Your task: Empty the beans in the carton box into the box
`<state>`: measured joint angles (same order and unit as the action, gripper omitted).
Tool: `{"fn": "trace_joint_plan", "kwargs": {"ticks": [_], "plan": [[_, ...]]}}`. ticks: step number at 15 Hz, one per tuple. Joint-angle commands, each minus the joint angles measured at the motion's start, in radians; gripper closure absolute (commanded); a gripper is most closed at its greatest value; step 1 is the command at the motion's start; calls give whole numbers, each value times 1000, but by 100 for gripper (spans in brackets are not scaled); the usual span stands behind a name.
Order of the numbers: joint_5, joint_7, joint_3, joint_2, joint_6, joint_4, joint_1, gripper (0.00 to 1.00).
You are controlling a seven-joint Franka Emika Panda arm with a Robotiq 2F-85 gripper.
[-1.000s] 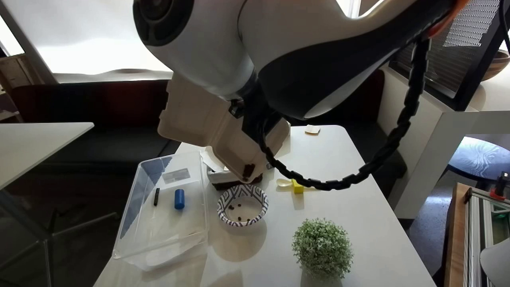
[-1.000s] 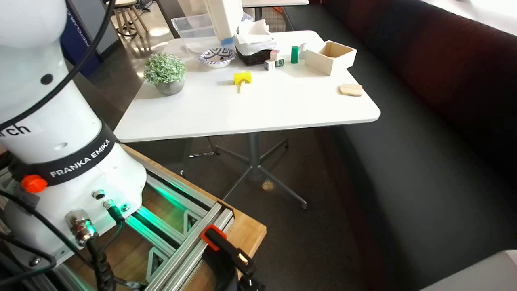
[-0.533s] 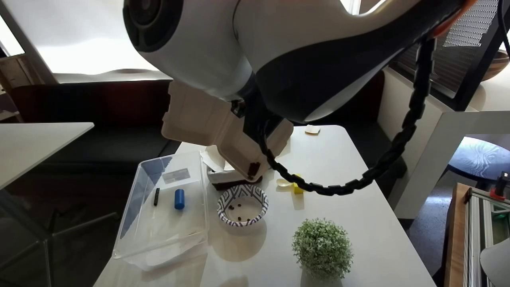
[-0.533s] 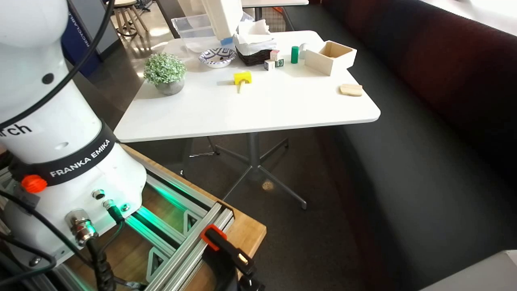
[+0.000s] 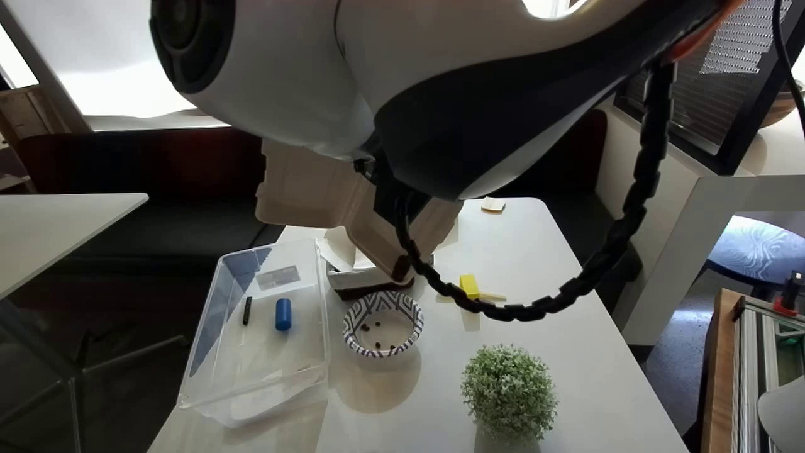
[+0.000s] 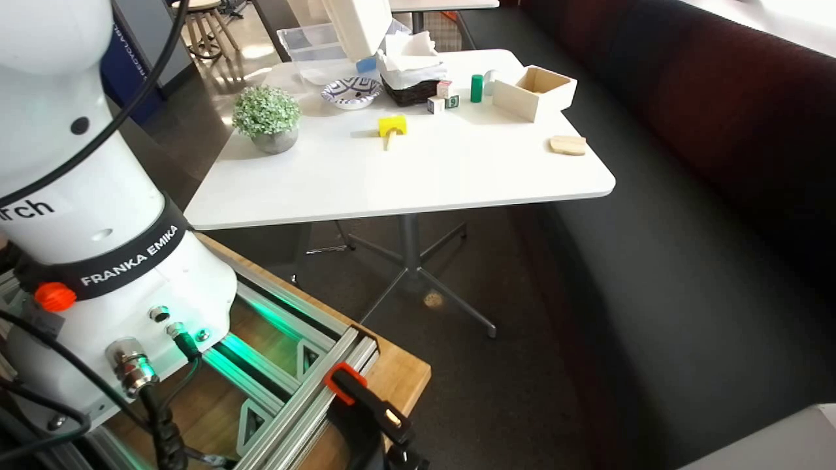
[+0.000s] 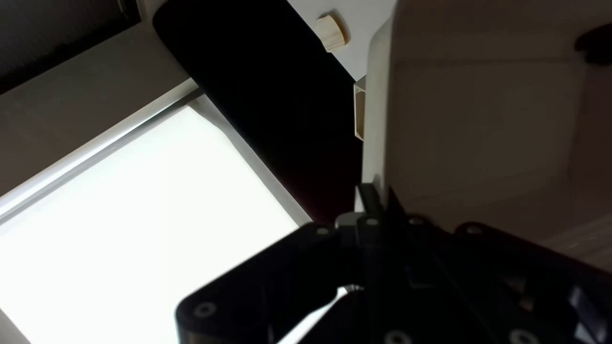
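My gripper (image 7: 380,198) is shut on the rim wall of the beige carton box (image 7: 478,124). The carton hangs open and tilted above the table in both exterior views (image 5: 308,189) (image 6: 359,29). The beans (image 5: 400,268) are a dark clump at its lowest corner; a dark clump also shows at the edge of the wrist view (image 7: 597,45). A patterned white bowl (image 5: 383,302) stands below and slightly nearer that exterior camera, with several loose beans inside. The gripper body (image 5: 393,198) shows partly behind the arm in an exterior view; its fingertips are hidden there.
A clear plastic bin (image 5: 251,377) beside the bowl holds a blue cylinder (image 5: 283,314) and black marker. A dark basket with white paper (image 6: 411,91) stands behind the bowl. A plant (image 5: 509,393), yellow block, wooden spoon, small blocks and wooden box (image 6: 535,94) are also on the table.
The arm's wrist has swung left and down in an exterior view, covering more of the carton. The carton has shifted slightly and tilted a little more. The beans in the bowl look unchanged.
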<state>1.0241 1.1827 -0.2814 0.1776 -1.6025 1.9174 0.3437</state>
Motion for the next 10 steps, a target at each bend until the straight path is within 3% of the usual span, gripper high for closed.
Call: {"fn": "trace_joint_plan", "kwargs": {"ticks": [1,10], "plan": [[-15,7,-5,54,62,-69,19,99],[-17,12,-1,134,138,-173,53,99]]}}
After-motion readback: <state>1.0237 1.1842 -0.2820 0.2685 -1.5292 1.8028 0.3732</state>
